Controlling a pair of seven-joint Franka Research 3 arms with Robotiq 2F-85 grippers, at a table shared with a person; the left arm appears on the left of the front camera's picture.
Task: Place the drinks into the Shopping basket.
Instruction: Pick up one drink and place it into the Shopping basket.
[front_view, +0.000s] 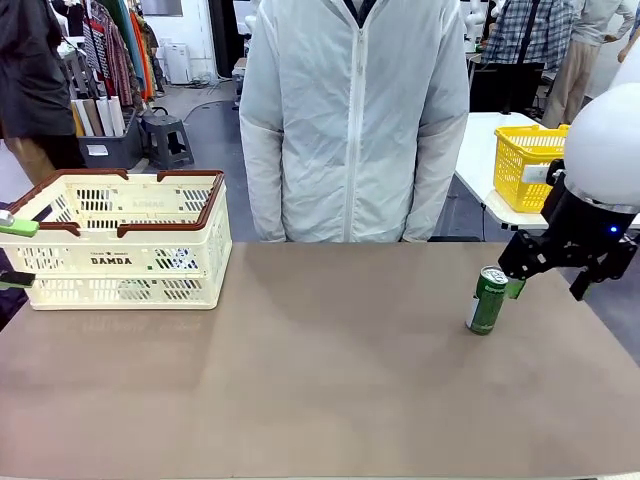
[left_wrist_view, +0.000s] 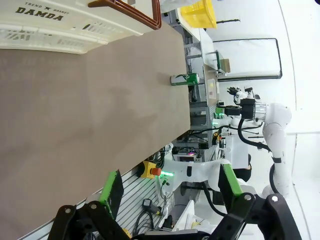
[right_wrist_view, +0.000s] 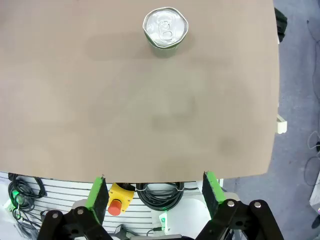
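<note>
At the table's left end sits the slotted cream plastic Shopping basket (front_view: 125, 238) with its brown rim; the left gripper (left_wrist_view: 167, 187) hangs beside it, jaws wide and empty. Far right, a smooth green metal can (front_view: 488, 300) stands upright just beside the right gripper (front_view: 560, 270), whose jaws also gape, holding nothing.
</note>
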